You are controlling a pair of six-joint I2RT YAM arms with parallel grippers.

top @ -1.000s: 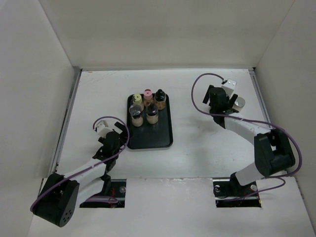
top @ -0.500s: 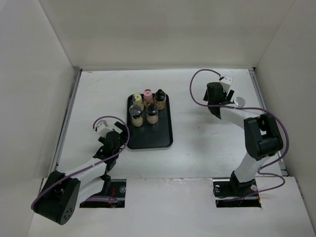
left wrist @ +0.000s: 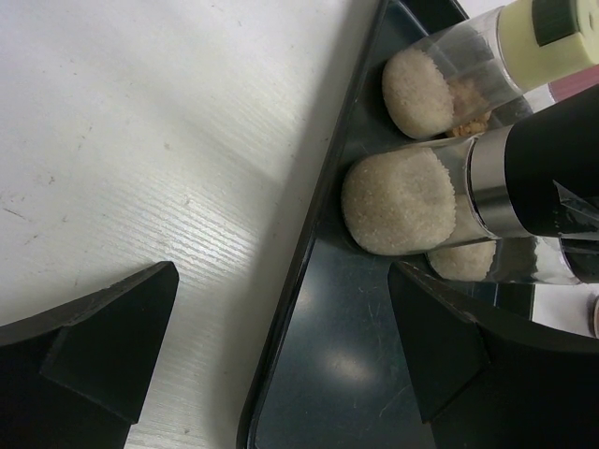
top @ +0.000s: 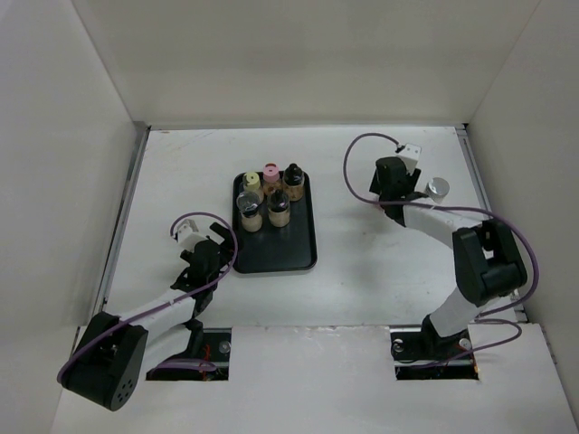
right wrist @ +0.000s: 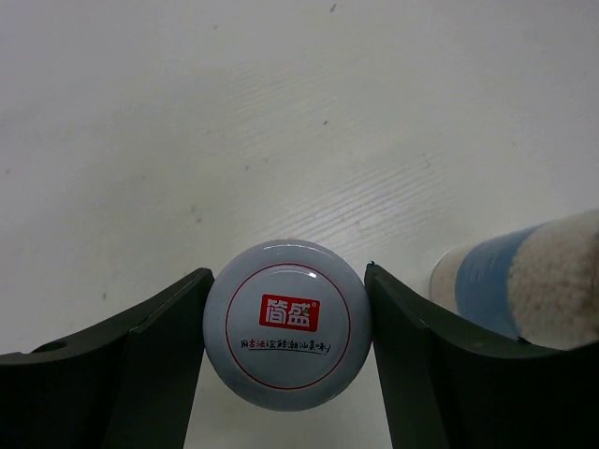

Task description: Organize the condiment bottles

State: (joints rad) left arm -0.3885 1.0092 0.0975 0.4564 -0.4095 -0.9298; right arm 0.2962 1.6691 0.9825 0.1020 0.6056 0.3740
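Observation:
Several condiment bottles (top: 268,194) stand at the far end of the black tray (top: 294,253). My right gripper (top: 393,179) is at the far right of the table. In the right wrist view it (right wrist: 285,327) is shut on a bottle's round grey cap (right wrist: 285,281) with a red logo, both fingers touching it. A blue-labelled bottle (right wrist: 524,281) stands just to the right, silver-capped in the top view (top: 438,187). My left gripper (top: 206,256) is open and empty, its fingers (left wrist: 103,346) straddling the tray's left rim (left wrist: 299,281) near a black-and-silver grinder (left wrist: 398,201) and a yellow-capped jar (left wrist: 440,84).
White walls close in the table on the left, far and right sides. Purple cables loop over both arms. The near half of the tray (top: 285,244) holds no bottles.
My right gripper has shifted a little to the left and turned, and the right arm has swung a little to the left with it. The left arm has not moved.

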